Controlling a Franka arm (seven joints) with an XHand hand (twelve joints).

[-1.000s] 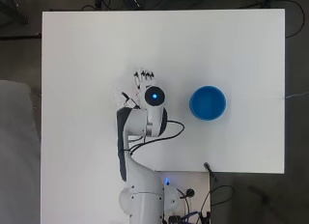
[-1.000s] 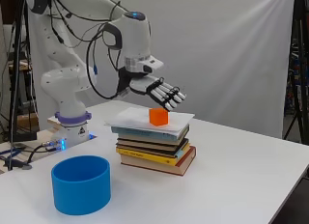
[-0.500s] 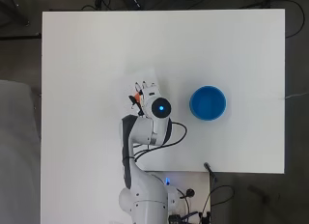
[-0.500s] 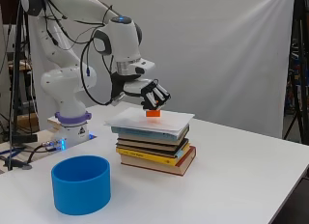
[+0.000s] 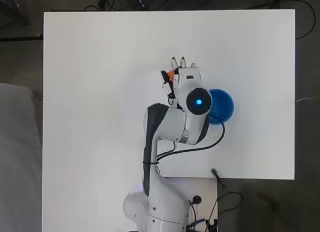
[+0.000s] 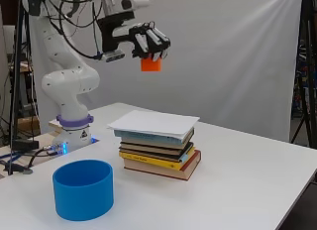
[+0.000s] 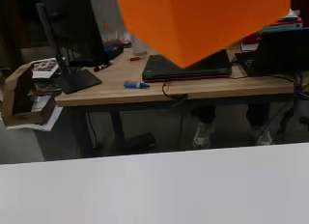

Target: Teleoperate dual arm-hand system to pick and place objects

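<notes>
Change: the hand (image 6: 148, 40) has risen from the top of the book stack (image 6: 157, 144), taking the orange cube (image 6: 150, 64) with it; the stack's white top sheet now lies bare.
Hand: fingers curled down around the orange cube, gripping it high in the air.
Orange cube: hangs just under the fingers, well above the surface (image 6: 237, 190); fills the wrist view's upper part.
Book stack: below the hand.
Blue cup (image 6: 83, 189): on the surface, well below the hand, nearer the side camera than the books.
</notes>
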